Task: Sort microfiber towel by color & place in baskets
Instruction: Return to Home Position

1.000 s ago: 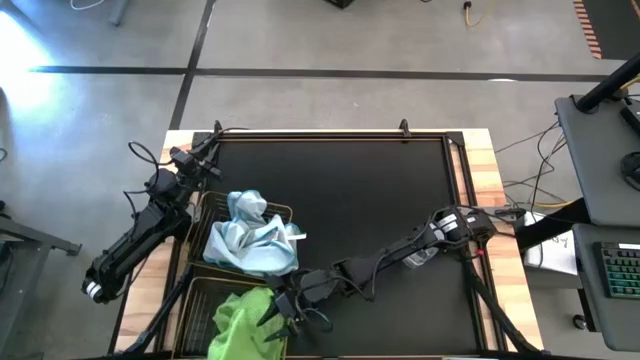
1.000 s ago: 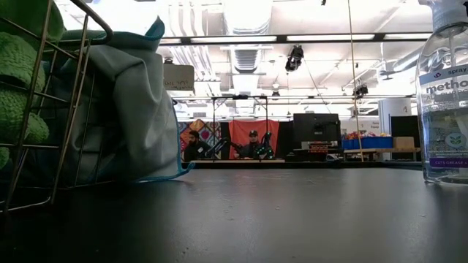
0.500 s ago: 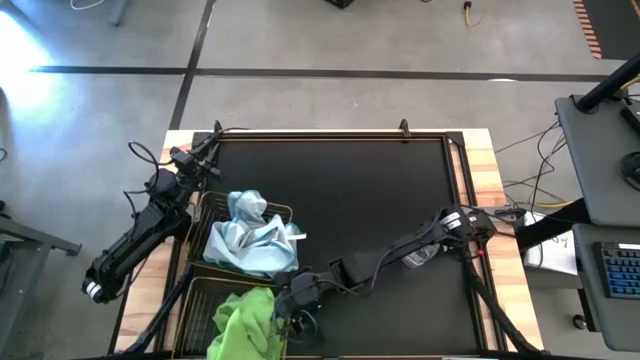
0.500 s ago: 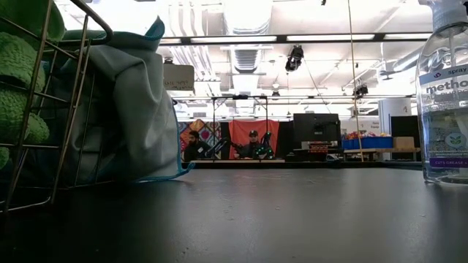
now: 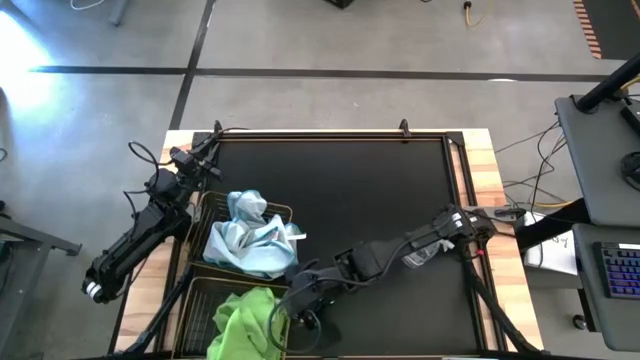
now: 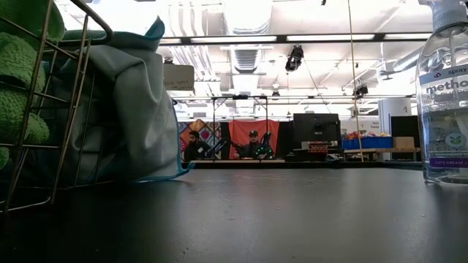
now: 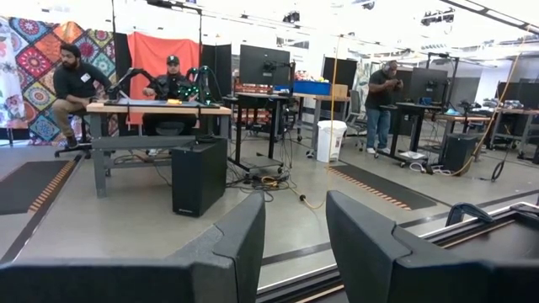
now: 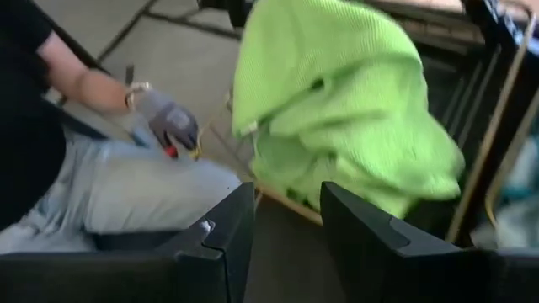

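Observation:
Lime green microfiber towels (image 5: 240, 322) lie piled in the near wire basket (image 5: 195, 300). Pale blue ones (image 5: 250, 240) fill the far basket (image 5: 287, 211), and one corner hangs over its rim. My right gripper (image 5: 292, 308) hovers just right of the green pile, tipped downward. Its fingers (image 8: 286, 227) are open with nothing between them, and the green pile (image 8: 337, 109) lies beyond them. My left gripper (image 7: 295, 244) is open and parked off the table's far left corner (image 5: 205, 152), facing the room. In the low view, green cloth (image 6: 14, 95) and blue cloth (image 6: 124, 102) press against the basket wires.
A clear spray bottle (image 6: 442, 95) stands on the black mat, right of the middle, partly under my right arm (image 5: 420, 255). The mat's middle and far part are bare. A person's sleeve and gloved hand (image 8: 164, 122) show beyond the table's near edge.
My right gripper has risen from the green pile and drawn back a little toward the table's right, its wrist tipping up from pointing steeply down. The green towels stay in the near basket. My left arm has kept still.

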Motion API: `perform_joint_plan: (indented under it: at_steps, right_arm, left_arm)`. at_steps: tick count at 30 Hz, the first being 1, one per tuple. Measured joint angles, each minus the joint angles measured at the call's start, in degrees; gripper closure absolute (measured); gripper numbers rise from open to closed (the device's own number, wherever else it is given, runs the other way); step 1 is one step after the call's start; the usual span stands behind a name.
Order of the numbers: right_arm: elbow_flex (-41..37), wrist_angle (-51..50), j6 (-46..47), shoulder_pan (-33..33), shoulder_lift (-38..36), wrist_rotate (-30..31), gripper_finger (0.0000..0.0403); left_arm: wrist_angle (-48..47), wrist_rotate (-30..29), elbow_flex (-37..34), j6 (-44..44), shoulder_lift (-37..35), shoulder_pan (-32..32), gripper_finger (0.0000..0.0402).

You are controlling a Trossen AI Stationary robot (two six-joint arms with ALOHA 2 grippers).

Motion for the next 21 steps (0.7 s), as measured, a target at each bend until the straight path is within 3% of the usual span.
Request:
perform_joint_plan:
  at_steps: [7,21]
  right_arm:
    - [0.5,-10.9,-0.9,0.1,-2.7,0.0,0.0280]
    - [0.5,-23.2,-6.6,0.2,-8.5,0.2,0.0307]
  left_arm:
    - [0.0,0.0,0.0,0.0,0.0,0.0,0.0288]
    - [0.0,0.0,0.0,0.0,0.0,0.0,0.0288]
